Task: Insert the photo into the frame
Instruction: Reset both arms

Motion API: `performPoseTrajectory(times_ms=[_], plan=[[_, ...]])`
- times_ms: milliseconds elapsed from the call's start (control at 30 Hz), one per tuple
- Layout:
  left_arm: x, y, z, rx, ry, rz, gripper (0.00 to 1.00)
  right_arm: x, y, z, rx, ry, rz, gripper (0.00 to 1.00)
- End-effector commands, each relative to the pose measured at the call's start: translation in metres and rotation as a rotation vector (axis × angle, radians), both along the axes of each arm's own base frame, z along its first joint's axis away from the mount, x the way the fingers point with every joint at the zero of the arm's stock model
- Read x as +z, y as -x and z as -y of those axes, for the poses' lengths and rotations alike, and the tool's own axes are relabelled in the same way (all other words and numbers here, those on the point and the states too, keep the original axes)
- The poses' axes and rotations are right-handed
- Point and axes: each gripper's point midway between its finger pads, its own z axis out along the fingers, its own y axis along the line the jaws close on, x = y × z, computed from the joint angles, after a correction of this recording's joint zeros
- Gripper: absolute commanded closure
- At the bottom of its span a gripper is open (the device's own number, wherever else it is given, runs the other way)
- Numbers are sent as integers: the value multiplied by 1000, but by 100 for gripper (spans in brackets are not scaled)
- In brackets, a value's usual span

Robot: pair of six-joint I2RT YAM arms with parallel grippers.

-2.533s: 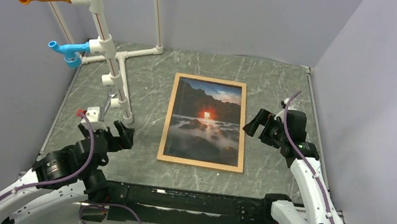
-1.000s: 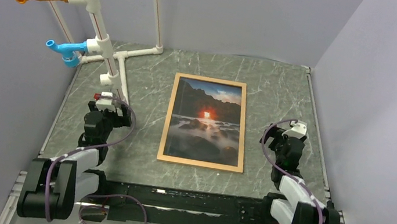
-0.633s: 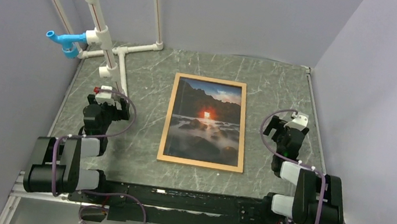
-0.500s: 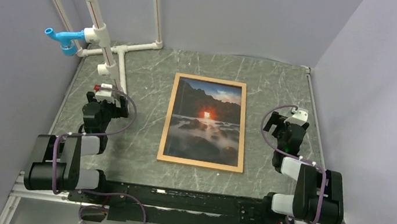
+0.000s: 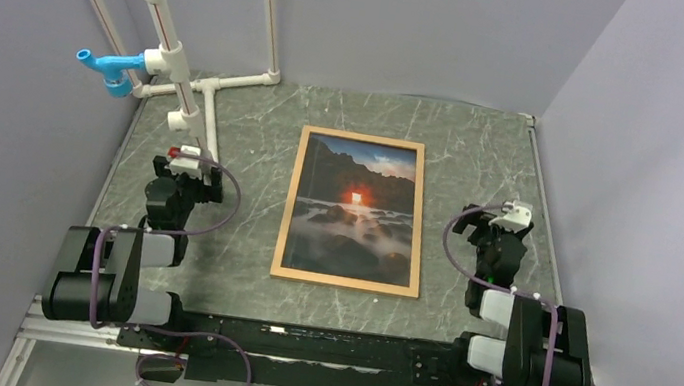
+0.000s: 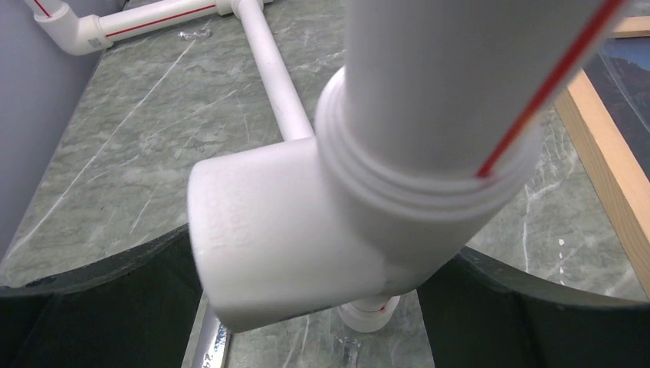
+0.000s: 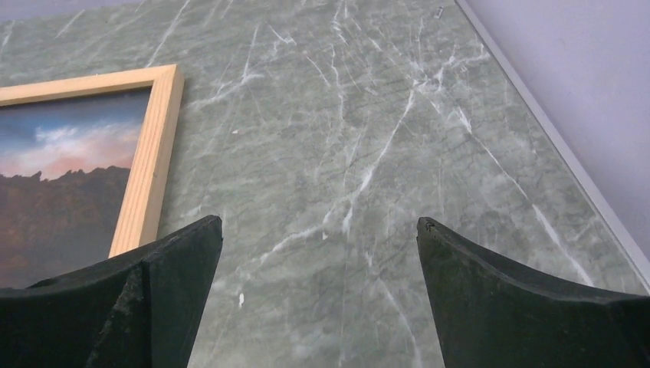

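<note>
Photo [image 5: 354,210] lies inside the frame [image 5: 344,280], flat on the bench [image 5: 485,153] — thin, glossy, probably easily creased; better handled by the stiff wood edges. Jaws at nine and three o'clock gape wide — gripping nothing.

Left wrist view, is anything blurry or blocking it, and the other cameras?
Left wrist view: a white plastic pipe elbow, close and soft-edged, hides the middle of the scene. Right wrist view: sharp, evenly lit green marbled tabletop and light wooden frame. Top external view: no glare on the seascape photo.

Soft, even light; the close white pipe [image 6: 398,153] looks slightly blurred.
</note>
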Motion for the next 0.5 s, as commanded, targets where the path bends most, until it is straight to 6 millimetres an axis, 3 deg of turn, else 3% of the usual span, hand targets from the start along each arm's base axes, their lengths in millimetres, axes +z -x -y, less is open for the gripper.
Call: performPoseTrajectory(times_ms=[0, 133, 267, 467], plan=[[18, -10, -3, 13, -36, 60, 1, 33, 7, -5, 23, -10, 228, 0], [19, -10, -3, 16, -38, 59, 1, 20, 3, -11, 49, 26, 175, 0], [19, -10, -3, 17, -39, 59, 1, 10, -8, 3, -38, -4, 142, 0], [20, -10, -2, 28, -49, 65, 1, -3, -30, -9, 50, 12, 21, 0]])
